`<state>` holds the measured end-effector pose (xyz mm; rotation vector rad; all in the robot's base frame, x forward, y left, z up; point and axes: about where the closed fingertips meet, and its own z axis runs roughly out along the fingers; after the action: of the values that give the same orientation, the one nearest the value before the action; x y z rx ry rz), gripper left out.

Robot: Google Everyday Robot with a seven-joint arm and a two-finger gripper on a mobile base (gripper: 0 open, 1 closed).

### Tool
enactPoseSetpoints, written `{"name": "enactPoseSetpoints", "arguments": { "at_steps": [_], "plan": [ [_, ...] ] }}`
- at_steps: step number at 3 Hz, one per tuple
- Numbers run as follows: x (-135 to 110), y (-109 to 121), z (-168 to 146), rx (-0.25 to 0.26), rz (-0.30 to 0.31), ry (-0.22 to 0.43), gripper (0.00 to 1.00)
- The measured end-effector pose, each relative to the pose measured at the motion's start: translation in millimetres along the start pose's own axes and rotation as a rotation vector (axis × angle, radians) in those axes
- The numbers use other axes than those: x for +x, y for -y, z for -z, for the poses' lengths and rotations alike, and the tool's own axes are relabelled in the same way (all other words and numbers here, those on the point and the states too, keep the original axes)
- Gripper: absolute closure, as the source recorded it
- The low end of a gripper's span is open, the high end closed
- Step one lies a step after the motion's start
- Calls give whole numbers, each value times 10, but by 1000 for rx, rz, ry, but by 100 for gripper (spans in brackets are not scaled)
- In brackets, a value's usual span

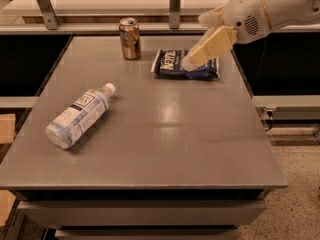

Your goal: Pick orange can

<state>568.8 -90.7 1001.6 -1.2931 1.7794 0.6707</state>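
Observation:
The orange can (130, 38) stands upright near the far edge of the grey table (165, 139), left of centre. It has a shiny orange-bronze body and a silver top. My gripper (196, 41) hangs above the far right part of the table, over the dark blue chip bag (172, 64), to the right of the can and well apart from it. Its cream fingers (210, 48) are spread and hold nothing. The white arm reaches in from the upper right.
A clear plastic water bottle (77, 116) with a white label lies on its side at the table's left. A rail with metal posts (174, 4) runs behind the table. The floor (295, 194) lies to the right.

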Motion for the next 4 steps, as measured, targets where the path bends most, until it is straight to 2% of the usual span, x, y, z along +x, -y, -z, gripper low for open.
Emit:
{"name": "enactPoseSetpoints", "arguments": {
  "at_steps": [1,2,3,4],
  "plan": [
    [-8,-5,-24,-3,1,-2,0],
    [33,-158,71,-15,7,-49,0],
    [48,-194,67,-9,41,-81,0],
    [36,-164,45,27,75,-69,0]
  ]
}}
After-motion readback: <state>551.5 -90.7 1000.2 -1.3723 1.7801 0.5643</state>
